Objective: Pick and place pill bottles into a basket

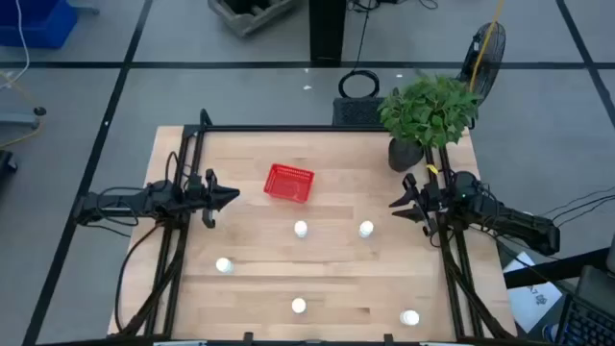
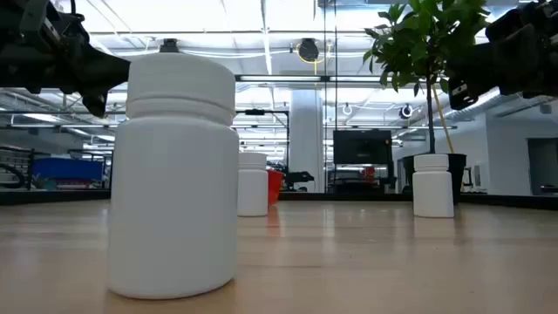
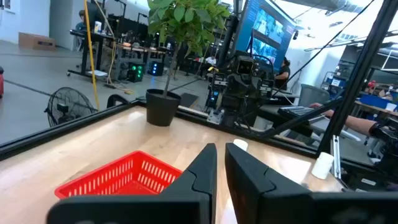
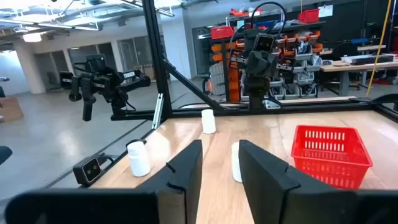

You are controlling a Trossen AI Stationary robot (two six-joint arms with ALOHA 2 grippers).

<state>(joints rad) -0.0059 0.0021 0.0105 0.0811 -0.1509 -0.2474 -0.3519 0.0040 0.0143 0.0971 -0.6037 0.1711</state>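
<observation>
Waiting arms: left gripper (image 1: 231,196) hovers at the table's left side, right gripper (image 1: 396,204) at its right, both carrying nothing.
Fingers: released on both, a narrow gap between them.
Pill bottles: five (image 1: 301,229) (image 1: 366,229) (image 1: 224,265) (image 1: 299,306) (image 1: 410,317) upright on the wooden table (image 1: 250,240), well apart.
Basket (image 1: 289,183): red, toward the table's back, nearest the left gripper.
Plant pot (image 1: 405,154): back right corner.

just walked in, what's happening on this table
Nothing is being handled yet. Five bottles stand loose on the table: two mid-table, one toward the left, two near the front edge. The red basket looks empty. The left tool and right tool hover at opposite sides, each slightly open, holding nothing. A potted plant sits in the far right corner.
</observation>
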